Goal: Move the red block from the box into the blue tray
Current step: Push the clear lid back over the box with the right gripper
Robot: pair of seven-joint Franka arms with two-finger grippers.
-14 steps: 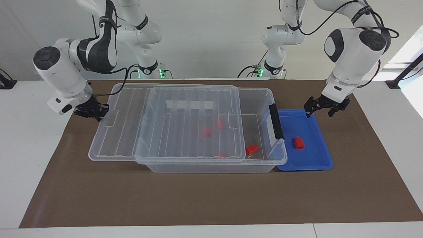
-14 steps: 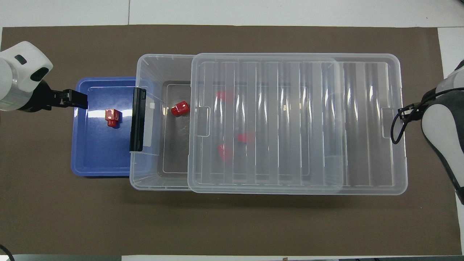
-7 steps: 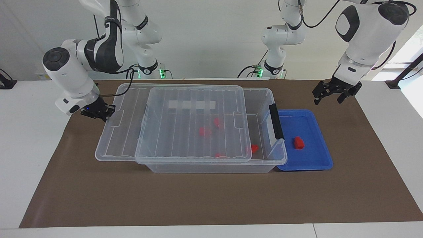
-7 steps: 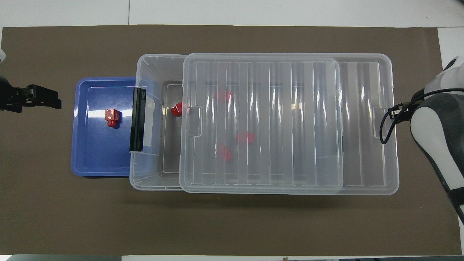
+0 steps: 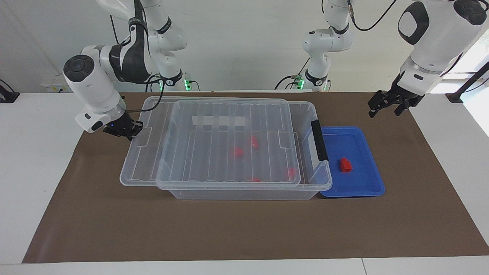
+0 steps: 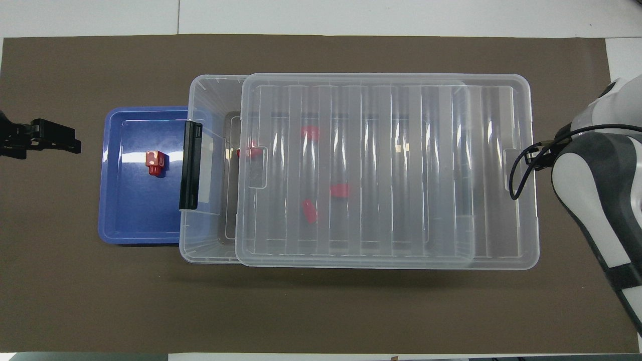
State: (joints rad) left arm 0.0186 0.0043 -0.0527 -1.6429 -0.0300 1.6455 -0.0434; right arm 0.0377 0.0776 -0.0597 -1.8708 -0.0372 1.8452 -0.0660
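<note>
The red block [image 5: 345,165] in the blue tray [image 5: 372,183] looks light, rigid and slick, best pinched across its wider body; the left gripper [image 5: 389,105] hangs released over the mat, while the right gripper [image 5: 124,130] is clenched at the lid [image 5: 214,149] edge.

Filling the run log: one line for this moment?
red block: in blue tray | box lid: right gripper shut on it | left gripper: open, empty

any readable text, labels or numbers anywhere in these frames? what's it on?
None can be read.
Whitish label strip on the box: blank or too faint to tell.
Small print on the right arm links: too small to read.
Red block, blue tray, lid: no marks seen.
</note>
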